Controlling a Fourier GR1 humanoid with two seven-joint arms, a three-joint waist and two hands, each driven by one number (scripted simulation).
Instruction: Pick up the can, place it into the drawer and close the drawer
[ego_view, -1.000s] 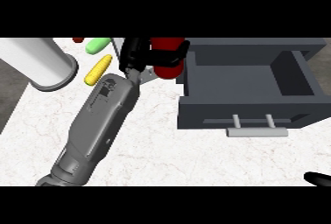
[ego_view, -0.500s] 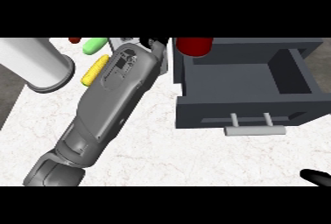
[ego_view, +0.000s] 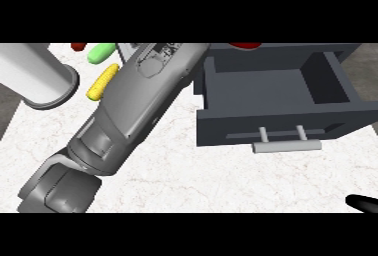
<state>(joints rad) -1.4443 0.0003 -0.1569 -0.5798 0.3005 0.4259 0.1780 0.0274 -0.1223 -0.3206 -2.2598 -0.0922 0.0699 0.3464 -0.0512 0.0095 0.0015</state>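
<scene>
Red can (ego_view: 244, 45) showed only as a sliver above the back wall of the open drawer (ego_view: 258, 92). A second before, it was left of the drawer, so the carry seemed almost done. The left hand was beyond the top edge, just left of the can; its grip I could not tell.

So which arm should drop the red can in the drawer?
The left. Its forearm stretches up right beside the open drawer, ending near the red can at the top edge. The right hand only peeks in at the bottom corner, far from both.
</scene>
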